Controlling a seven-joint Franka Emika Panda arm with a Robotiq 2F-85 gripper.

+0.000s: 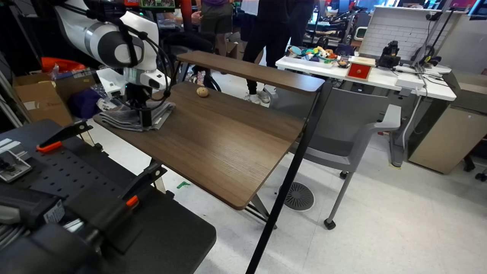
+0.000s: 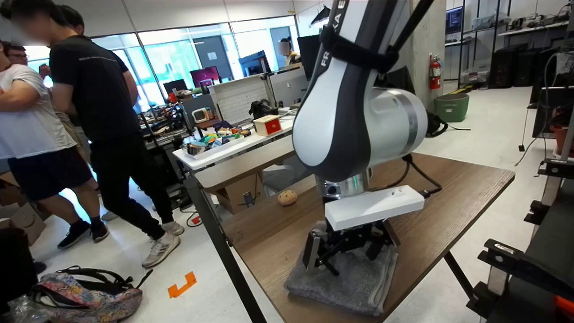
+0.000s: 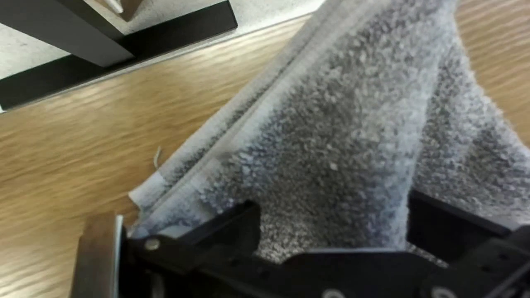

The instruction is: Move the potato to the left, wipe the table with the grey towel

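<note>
Your gripper (image 2: 353, 255) stands over the folded grey towel (image 2: 343, 287), its fingers (image 2: 311, 252) spread wide, with the cloth beneath them and across the gap between them; whether their tips touch it, you cannot tell from these angles. The potato (image 2: 287, 197) sits on the brown table (image 1: 228, 140), apart from your fingers and outside their gap, off toward the raised shelf (image 1: 247, 70), as both exterior views show.
</note>
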